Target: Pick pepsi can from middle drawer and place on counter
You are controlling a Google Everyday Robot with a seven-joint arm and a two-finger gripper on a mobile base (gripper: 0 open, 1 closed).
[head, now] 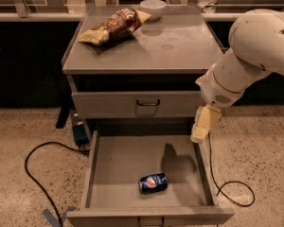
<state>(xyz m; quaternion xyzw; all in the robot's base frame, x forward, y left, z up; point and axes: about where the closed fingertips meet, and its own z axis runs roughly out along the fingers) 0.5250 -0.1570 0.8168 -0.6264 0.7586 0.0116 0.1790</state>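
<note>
Blue can: the pepsi can (153, 183) lies on its side on the bare floor of the middle drawer (123, 162), toward the front and slightly right of centre, touching no wall.
Drawer: pulled out wide, with nothing in it but the can.
Gripper: the gripper (199, 134) hangs pointing down over the drawer's right wall near the back corner, well apart from the can. It is open.
Arm: the white arm (255, 46) reaches in from the right, beside the cabinet.
Risk at the wall: coming straight down from here would likely strike the right wall, so the gripper needs to shift left and forward first.
Risk of rolling: the can is round and on its side, so an off-centre touch would probably send it rolling toward the front or a side wall.
Risk of slipping: smooth metal and a curved body mean that a shallow or skewed grasp may let the can squirt out or drop during the lift.
Risk on the way up: the closed drawer front (109, 105) and the edge of the counter (180, 46) jut out above, so lifting too close to the cabinet could clip them.
Counter: a chip bag (114, 26) lies back left and a white bowl (153, 7) sits at the back. The bare front right looks safest, as placing near either could nudge it.
</note>
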